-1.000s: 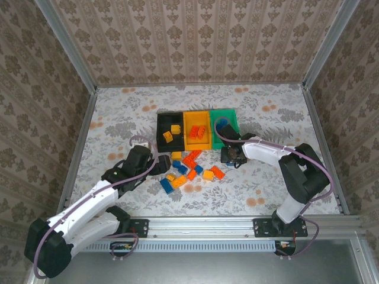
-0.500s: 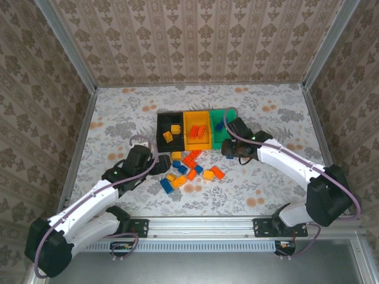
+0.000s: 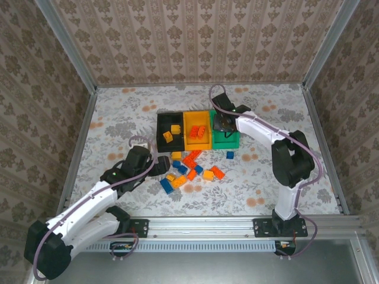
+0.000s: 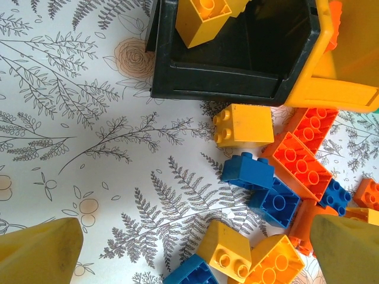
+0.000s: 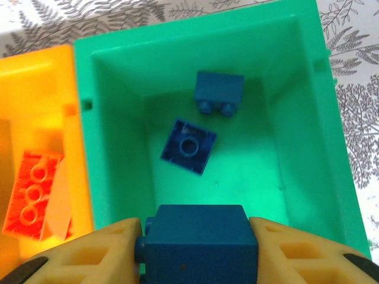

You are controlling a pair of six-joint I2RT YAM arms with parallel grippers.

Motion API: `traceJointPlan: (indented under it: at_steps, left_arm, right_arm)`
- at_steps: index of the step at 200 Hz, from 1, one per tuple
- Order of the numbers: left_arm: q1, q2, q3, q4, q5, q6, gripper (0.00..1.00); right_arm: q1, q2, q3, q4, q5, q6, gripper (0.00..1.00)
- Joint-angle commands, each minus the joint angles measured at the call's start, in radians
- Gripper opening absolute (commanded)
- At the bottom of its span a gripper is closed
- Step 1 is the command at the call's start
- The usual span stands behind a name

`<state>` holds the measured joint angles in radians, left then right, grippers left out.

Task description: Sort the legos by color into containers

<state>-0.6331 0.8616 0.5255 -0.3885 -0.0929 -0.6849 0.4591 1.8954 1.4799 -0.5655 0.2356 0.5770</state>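
Three walls close in my workspace, all papered in beige with a repeating brown damask motif: the back wall [image 3: 201,41], the left wall [image 3: 29,89] and the right wall [image 3: 355,89]. A slanting silver aluminium post stands at each far corner, the left post [image 3: 66,44] and the right post [image 3: 329,44]. The tabletop is covered by a white cloth [image 3: 118,112] printed with grey ferns and small orange flowers; seen close, the fronds are fine line drawings [image 4: 89,118]. A silver aluminium rail [image 3: 201,225] runs along the near edge, with a ribbed strip [image 3: 201,244] just below it and a plain grey surface [image 3: 207,266] beyond. The light is soft and even.
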Motion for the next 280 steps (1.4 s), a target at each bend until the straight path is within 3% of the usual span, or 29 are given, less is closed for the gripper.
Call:
traceJointPlan:
  at_steps: [1, 23, 49, 107, 154, 203, 246, 280]
  left_arm:
    - [0.007, -0.012, 0.025, -0.04, 0.011, 0.018, 1.0]
    - [0.007, 0.0, 0.024, -0.033, 0.016, 0.027, 1.0]
    - [0.006, 0.034, 0.045, -0.027, 0.041, 0.051, 1.0]
    - [-0.079, 0.212, 0.112, -0.029, 0.05, 0.117, 0.91]
    - [-0.202, 0.281, 0.146, -0.145, -0.011, 0.104, 0.96]
    - [-0.28, 0.344, 0.158, -0.104, -0.039, 0.145, 0.87]
    - [-0.367, 0.499, 0.285, -0.133, -0.061, 0.213, 0.8]
    - [-0.384, 0.611, 0.326, -0.123, -0.048, 0.257, 0.77]
  right_arm:
    - [-0.007, 0.027, 0.057, -0.05, 0.03, 0.016, 0.5]
    - [-0.008, 0.022, 0.056, -0.049, 0.013, 0.03, 0.73]
    - [-0.007, -0.031, 0.029, -0.032, -0.005, 0.034, 0.81]
    - [0.026, -0.226, -0.167, 0.026, -0.068, 0.048, 0.81]
    - [0.034, -0.343, -0.307, 0.071, -0.09, 0.065, 0.81]
    - [0.033, -0.387, -0.375, 0.09, -0.088, 0.074, 0.81]
    - [0.032, -0.404, -0.386, 0.085, -0.078, 0.07, 0.8]
    - [0.027, -0.419, -0.395, 0.084, -0.07, 0.069, 0.8]
